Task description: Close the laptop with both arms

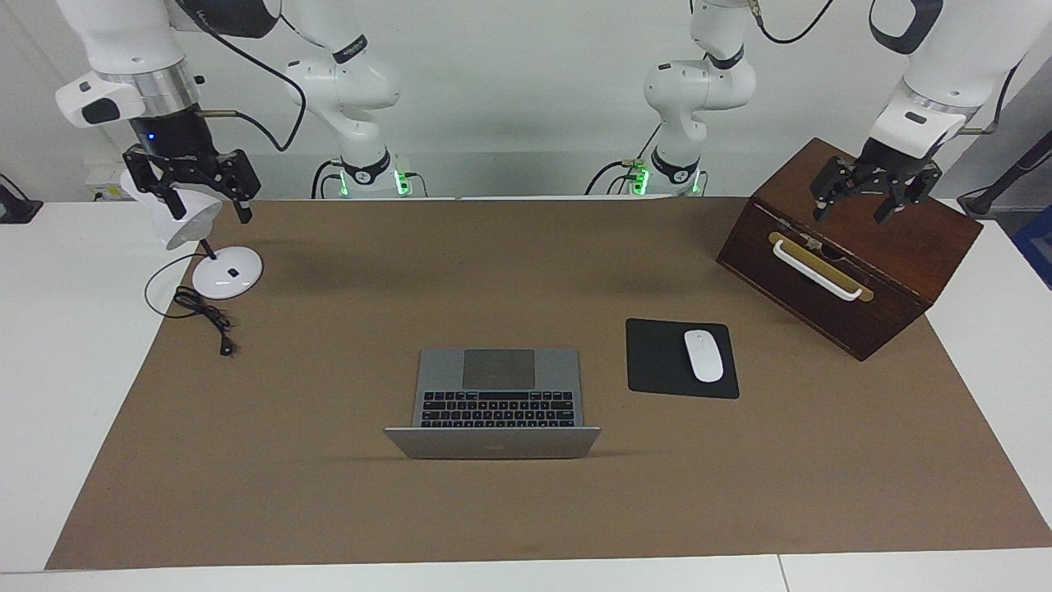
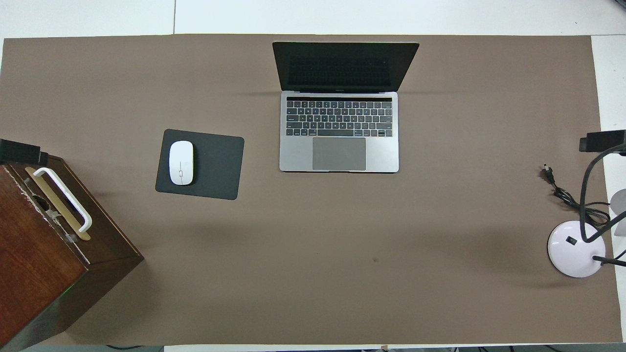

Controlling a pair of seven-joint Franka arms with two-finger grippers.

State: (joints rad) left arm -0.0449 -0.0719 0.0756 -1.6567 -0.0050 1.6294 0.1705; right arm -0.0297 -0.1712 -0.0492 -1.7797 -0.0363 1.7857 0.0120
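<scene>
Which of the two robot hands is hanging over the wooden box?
The left gripper hangs over the wooden box. The right gripper is instead over the white desk lamp, at the table's other end.

mouse (image 1: pixel 703 355) on pad (image 1: pixel 657 362) | wooden box (image 1: pixel 863 271) | desk lamp (image 1: pixel 226 271)

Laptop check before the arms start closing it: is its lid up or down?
Up: the laptop's lid stands raised, keyboard and dark screen exposed.
</scene>
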